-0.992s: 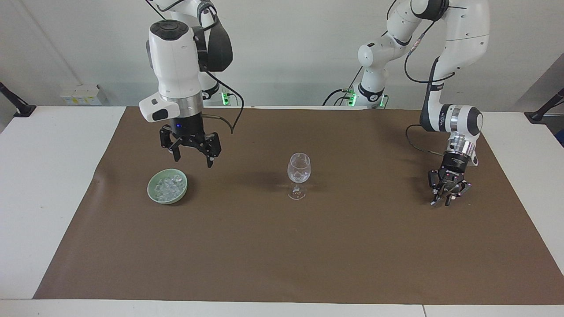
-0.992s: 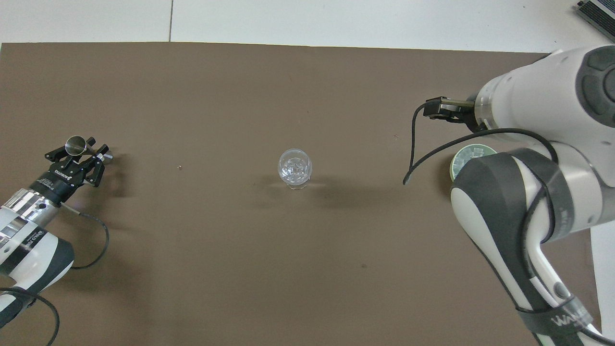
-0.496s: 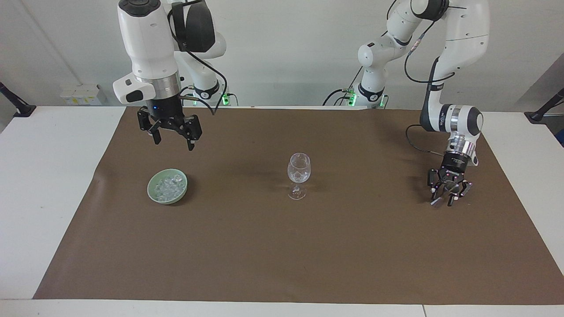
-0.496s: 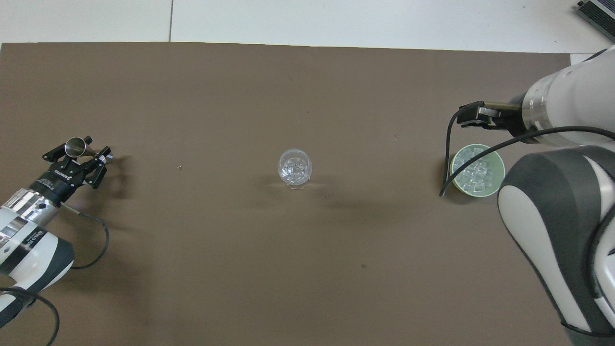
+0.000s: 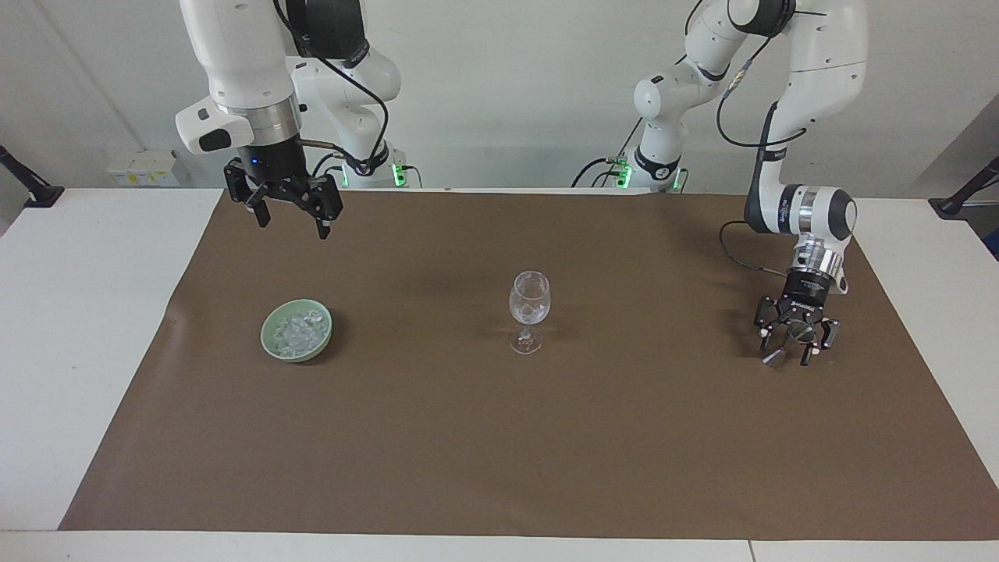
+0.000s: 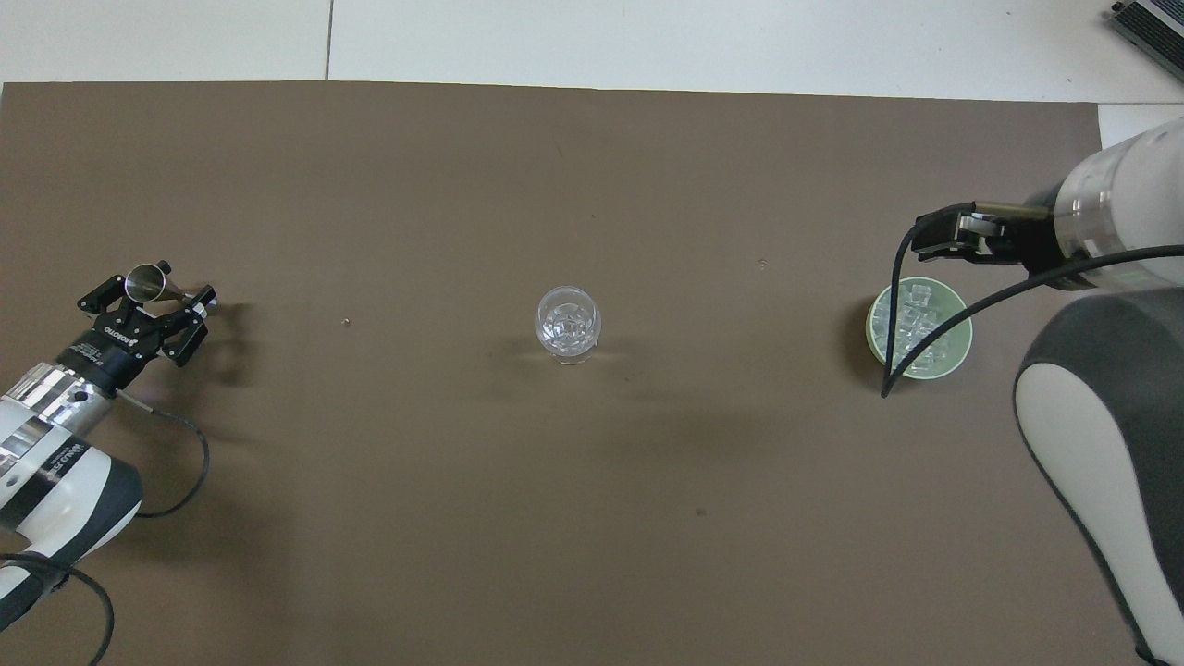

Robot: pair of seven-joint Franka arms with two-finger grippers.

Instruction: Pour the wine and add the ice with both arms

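Note:
A stemmed glass (image 5: pixel 529 300) stands mid-mat with ice chunks in its bowl; it also shows in the overhead view (image 6: pixel 567 319). More ice (image 5: pixel 297 329) fills a pale green bowl (image 5: pixel 269 341) toward the right arm's end, also in the overhead view (image 6: pixel 962 347). My right gripper (image 5: pixel 286 215) is open and empty, raised high over the mat, apart from the bowl; its fingertips show in the overhead view (image 6: pixel 948 236). My left gripper (image 5: pixel 796 347) is low at the mat with its fingers spread around a small silver jigger (image 6: pixel 144 281).
A brown mat (image 5: pixel 499 453) covers most of the white table (image 5: pixel 78 312). The right arm's black cable (image 6: pixel 902 333) hangs across the bowl in the overhead view. A tiny speck (image 6: pixel 345 322) lies on the mat between the jigger and the glass.
My right gripper has risen and moved to the right. My left gripper's fingers have spread wider around the jigger.

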